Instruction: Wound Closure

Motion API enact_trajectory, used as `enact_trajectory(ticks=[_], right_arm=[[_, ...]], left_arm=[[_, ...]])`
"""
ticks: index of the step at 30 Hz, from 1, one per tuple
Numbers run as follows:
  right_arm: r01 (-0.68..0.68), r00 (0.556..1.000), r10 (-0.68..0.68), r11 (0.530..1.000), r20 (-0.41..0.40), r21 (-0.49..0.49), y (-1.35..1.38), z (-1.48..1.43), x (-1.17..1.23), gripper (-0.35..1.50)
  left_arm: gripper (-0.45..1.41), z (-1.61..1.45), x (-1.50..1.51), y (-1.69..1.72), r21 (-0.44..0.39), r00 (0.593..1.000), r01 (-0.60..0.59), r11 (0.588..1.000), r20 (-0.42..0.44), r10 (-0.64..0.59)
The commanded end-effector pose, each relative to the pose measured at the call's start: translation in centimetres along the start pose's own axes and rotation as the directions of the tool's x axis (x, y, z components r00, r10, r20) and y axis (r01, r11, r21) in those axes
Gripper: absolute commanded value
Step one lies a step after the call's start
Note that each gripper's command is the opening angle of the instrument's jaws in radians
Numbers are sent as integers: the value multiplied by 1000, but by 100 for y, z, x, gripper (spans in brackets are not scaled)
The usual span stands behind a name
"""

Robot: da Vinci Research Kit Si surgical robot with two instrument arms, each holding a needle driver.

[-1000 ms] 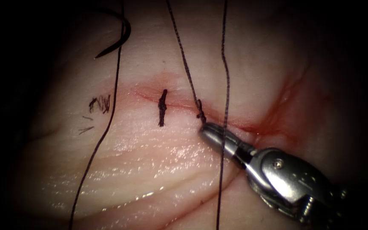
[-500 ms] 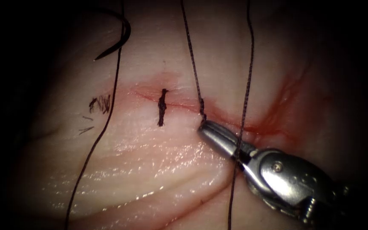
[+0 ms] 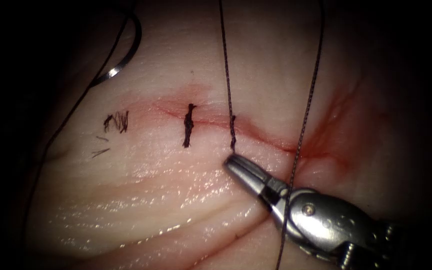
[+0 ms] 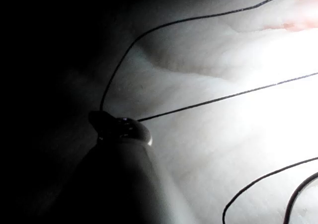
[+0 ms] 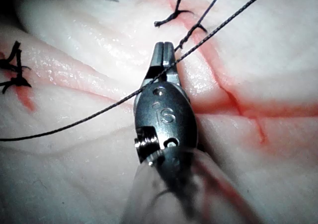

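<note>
The cut point(image 3: 268, 141) runs across the tissue point(image 3: 176, 200) with one finished stitch point(image 3: 188, 125) and a second stitch point(image 3: 233, 132) to its right. My right tool point(image 3: 231, 162) has its jaws shut on the short thread end just below that second stitch, also seen close up point(image 5: 163, 49). A taut strand point(image 3: 226, 60) rises from the stitch. Another strand point(image 3: 308, 100) slants down across the right tool's wrist. The curved needle point(image 3: 115, 71) lies free on the tissue at the far left, held by neither tool. My left tool point(image 4: 119, 124) has thread point(image 4: 223, 97) running from its tip.
Dark scribbled marks point(image 3: 117, 121) sit on the tissue left of the finished stitch. Red fluid point(image 3: 321, 145) stains the right end of the cut. Older stitches point(image 5: 12, 67) show beside the right tool's view. Slack thread point(image 3: 61, 125) trails from the needle down the left side.
The long free strand has swung to the right. The needle at the upper left has turned and its thread shifted left. The right tool drew slightly down and left, straightening the second stitch.
</note>
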Motion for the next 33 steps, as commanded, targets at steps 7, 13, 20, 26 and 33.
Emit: enact_trajectory(ticks=[7, 13, 20, 26, 33], right_arm=[[6, 1000, -6, 1000, 6, -9, -4, -1, -8, -35], [22, 1000, -22, 1000, 19, -9, -13, -2, -17, -35], [31, 999, -31, 1000, 44, -6, -22, -4, -29, -35], [27, 998, -27, 1000, 59, 1, -31, -6, -35, -35], [26, 996, -27, 1000, 86, 15, -44, -11, -47, -35]], left_arm=[[-45, 24, 5, -4, -2, 999, -16, 1000, 29, 16], [-45, 37, 7, 3, -17, 998, -37, 999, 43, 37], [-45, 48, 2, -1, -9, 998, -41, 999, 56, 42], [-45, 51, -1, -6, -8, 997, -47, 999, 61, 48], [-45, 55, -3, -10, -10, 996, -59, 998, 68, 59]])
